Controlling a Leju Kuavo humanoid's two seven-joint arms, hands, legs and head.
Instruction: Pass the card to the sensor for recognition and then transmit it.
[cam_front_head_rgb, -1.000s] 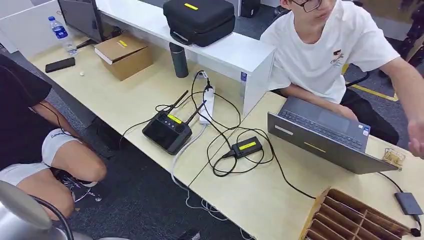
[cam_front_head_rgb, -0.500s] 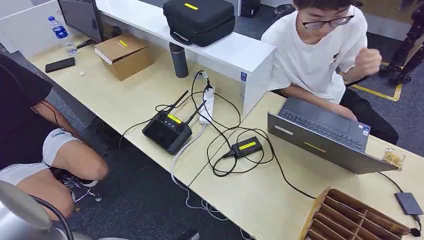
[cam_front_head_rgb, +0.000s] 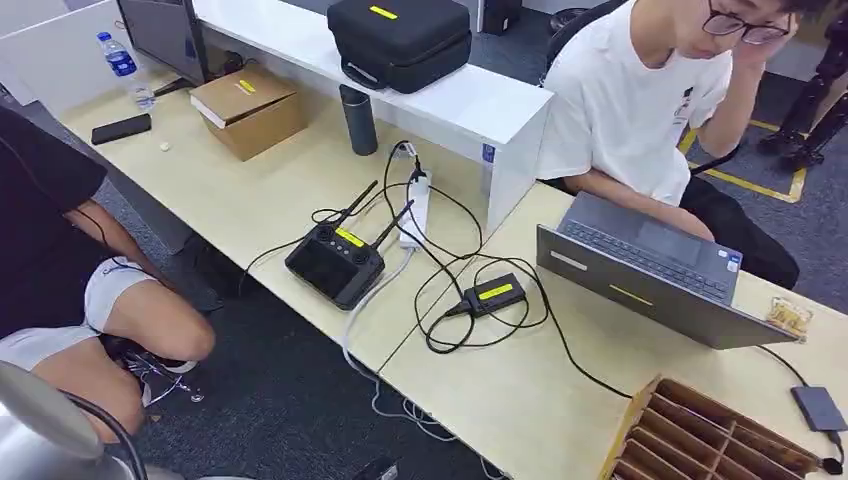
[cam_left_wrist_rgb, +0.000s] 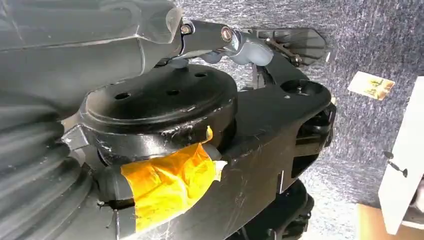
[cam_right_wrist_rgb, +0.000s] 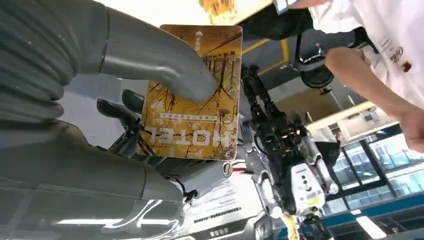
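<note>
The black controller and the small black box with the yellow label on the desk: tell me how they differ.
The controller is the larger of the two and carries two antennas angled up and away; the small black box is flat and has none. The controller's yellow label is a small strip near its top edge, while the box's label covers much of its top. A black cable runs into the box. Both are black, yellow-labelled and lie on the desk.

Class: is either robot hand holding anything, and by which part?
The right hand holds the card, its thumb pressed on the card's face near the middle. Whether the left hand holds anything cannot be told.
</note>
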